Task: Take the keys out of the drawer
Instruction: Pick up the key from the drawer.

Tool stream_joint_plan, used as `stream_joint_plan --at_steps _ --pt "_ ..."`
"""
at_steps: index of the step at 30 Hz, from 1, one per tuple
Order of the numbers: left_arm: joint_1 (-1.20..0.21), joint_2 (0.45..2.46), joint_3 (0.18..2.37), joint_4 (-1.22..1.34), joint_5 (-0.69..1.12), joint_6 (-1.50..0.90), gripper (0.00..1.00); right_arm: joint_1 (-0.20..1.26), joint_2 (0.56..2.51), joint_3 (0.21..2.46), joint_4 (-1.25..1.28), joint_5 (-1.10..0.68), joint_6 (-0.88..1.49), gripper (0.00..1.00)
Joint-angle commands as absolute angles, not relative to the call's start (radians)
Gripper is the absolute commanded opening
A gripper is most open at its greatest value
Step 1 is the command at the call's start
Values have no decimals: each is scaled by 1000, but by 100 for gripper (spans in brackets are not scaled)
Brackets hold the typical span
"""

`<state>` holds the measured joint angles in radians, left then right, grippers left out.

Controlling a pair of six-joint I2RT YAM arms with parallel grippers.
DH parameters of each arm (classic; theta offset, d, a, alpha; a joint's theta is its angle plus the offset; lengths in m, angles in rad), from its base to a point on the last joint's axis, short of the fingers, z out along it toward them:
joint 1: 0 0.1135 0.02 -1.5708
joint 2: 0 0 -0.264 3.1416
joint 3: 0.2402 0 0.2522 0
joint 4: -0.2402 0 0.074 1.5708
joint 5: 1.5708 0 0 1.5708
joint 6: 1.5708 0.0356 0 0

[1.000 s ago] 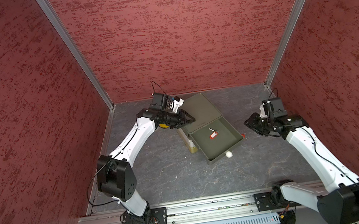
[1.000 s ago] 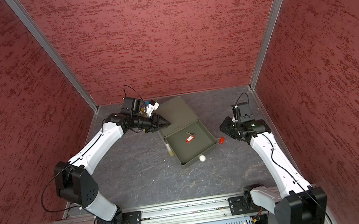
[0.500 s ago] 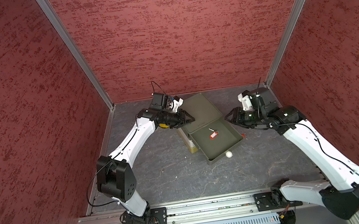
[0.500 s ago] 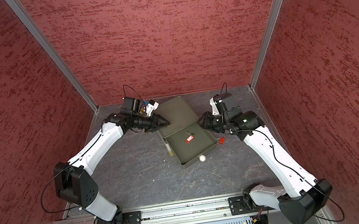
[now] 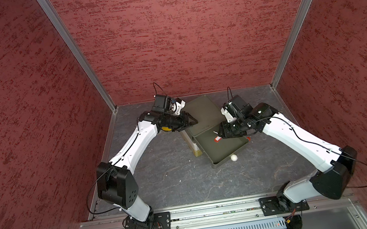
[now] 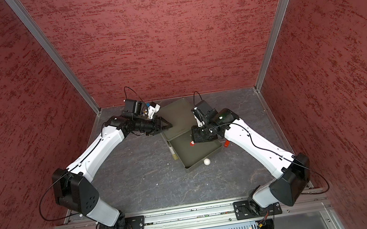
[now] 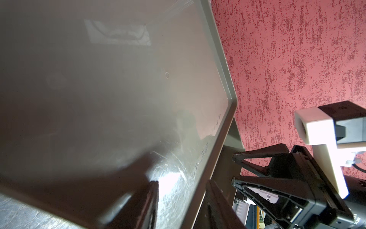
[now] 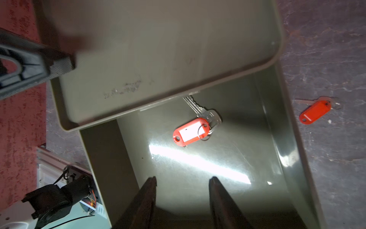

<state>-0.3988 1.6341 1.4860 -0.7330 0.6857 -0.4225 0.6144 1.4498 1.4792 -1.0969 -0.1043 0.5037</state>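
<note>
Drawer (image 8: 277,138) floor lies open around 1 red key (image 8: 190,131); cabinet top (image 8: 158,59) overhangs its tip.

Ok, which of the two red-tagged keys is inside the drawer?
The red-tagged key showing its white label, on the drawer floor ahead of the right gripper. The other red key lies on the table outside, label hidden.

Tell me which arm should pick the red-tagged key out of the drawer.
Right. The right gripper, open, hovers over the drawer, aimed at the red-tagged key; the left gripper sits at the cabinet top edge.
</note>
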Motion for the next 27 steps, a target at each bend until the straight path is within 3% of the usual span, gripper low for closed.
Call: stream_joint_plan --at_steps 1,27 --pt "-405 1616 1497 -763 655 -417 42 630 1451 1491 -1121 -43 461 47" --pt "-398 1635 1495 -785 661 -395 42 664 1606 1536 -1103 32 411 42"
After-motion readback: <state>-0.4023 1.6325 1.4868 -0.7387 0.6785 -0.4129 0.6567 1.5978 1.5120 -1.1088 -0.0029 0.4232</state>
